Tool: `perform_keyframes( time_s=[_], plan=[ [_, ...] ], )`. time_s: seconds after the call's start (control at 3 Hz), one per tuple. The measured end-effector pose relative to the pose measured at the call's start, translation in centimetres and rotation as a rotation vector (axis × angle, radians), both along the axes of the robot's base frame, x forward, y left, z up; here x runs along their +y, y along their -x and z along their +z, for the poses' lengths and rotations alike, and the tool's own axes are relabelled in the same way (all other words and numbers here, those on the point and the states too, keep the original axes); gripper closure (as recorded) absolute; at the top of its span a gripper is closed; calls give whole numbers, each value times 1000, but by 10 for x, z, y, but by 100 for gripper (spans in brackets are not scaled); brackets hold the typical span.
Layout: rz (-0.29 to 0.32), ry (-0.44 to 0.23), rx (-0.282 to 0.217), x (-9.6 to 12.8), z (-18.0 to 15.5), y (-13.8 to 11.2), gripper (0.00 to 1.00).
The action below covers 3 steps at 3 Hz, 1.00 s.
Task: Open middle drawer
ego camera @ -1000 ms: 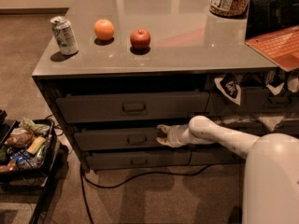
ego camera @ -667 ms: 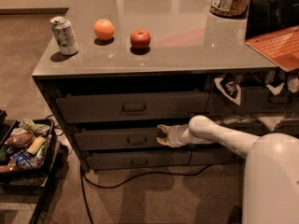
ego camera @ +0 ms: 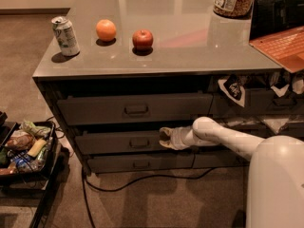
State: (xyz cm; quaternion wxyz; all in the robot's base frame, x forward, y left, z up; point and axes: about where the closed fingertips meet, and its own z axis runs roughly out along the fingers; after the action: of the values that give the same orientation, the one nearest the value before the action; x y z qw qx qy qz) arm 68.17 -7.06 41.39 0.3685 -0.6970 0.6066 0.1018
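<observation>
Dark grey and low-fronted, the middle drawer [ego camera: 107, 144] is being seen under the taller drawer [ego camera: 95, 110], its small handle [ego camera: 139, 142] central. Just right of it, the gripper [ego camera: 166, 137] is being held at the drawer front; whether open or closed cannot be told. The pull is being judged barely begun, and a straight outward draw is being called for.

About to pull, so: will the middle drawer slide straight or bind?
Probably rigid and fairly heavy: the drawer is wide with a solid front. The claw sits at that front, right of the handle, so an off-centre pull may skew it and make it bind.
</observation>
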Motion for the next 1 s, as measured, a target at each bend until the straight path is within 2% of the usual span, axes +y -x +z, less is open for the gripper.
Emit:
perform_keyframes(
  time_s=[0.33, 0.67, 1.0],
  plan=[
    [0, 0, 1, 0, 7, 0, 73],
    [0, 0, 1, 0, 14, 0, 72],
    [-5, -5, 31, 0, 15, 6, 72]
  ],
)
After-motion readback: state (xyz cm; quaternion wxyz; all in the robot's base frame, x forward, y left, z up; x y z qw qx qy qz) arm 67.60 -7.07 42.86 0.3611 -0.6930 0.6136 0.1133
